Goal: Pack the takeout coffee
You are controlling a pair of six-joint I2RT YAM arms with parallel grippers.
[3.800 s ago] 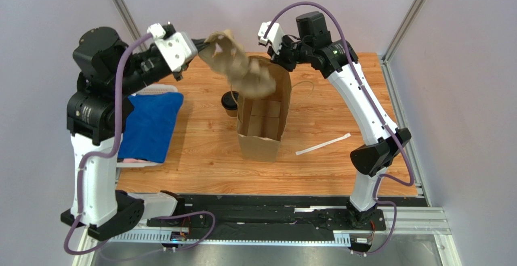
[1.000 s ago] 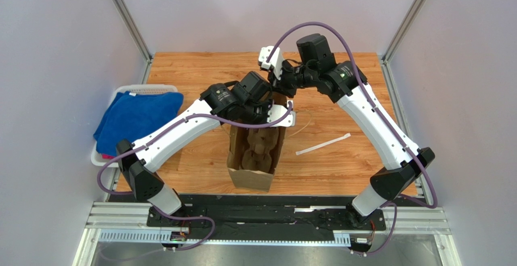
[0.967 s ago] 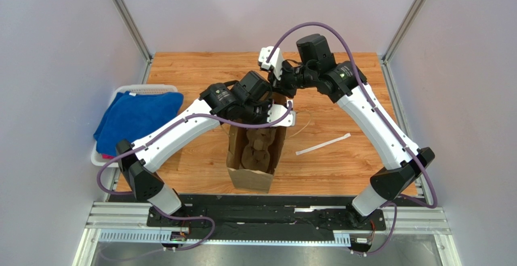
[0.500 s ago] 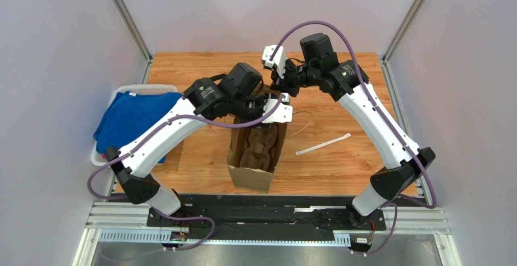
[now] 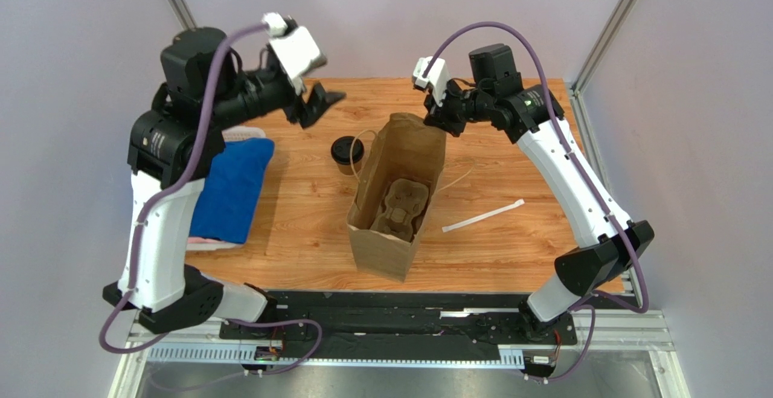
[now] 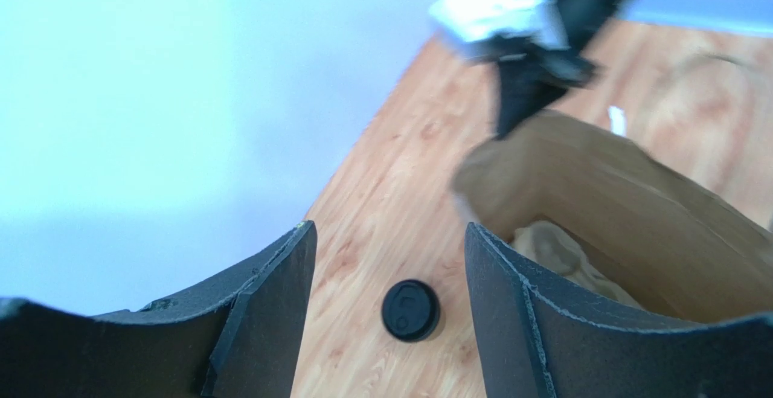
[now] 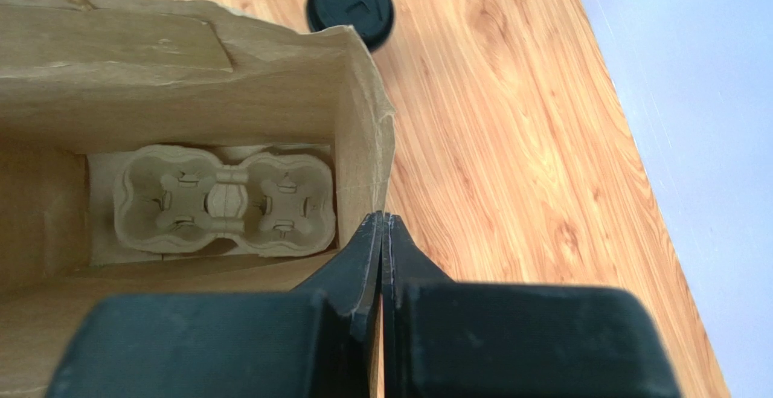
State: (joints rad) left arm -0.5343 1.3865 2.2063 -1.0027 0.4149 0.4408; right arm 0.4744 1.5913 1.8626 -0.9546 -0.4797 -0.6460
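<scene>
We are risking toppling the takeout coffee (image 5: 346, 152), standing toward the counter's (image 5: 299, 217) far edge just beside the bag (image 5: 413, 147), if our spread left tool (image 5: 320, 104) descends skewed while our right tool (image 5: 445, 119) is pinching the bag's rim.

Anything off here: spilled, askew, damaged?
Nothing spilled. The coffee cup stands upright and lidded, left of the bag; the tray lies flat inside. Only stray: a white strip right of the bag.
</scene>
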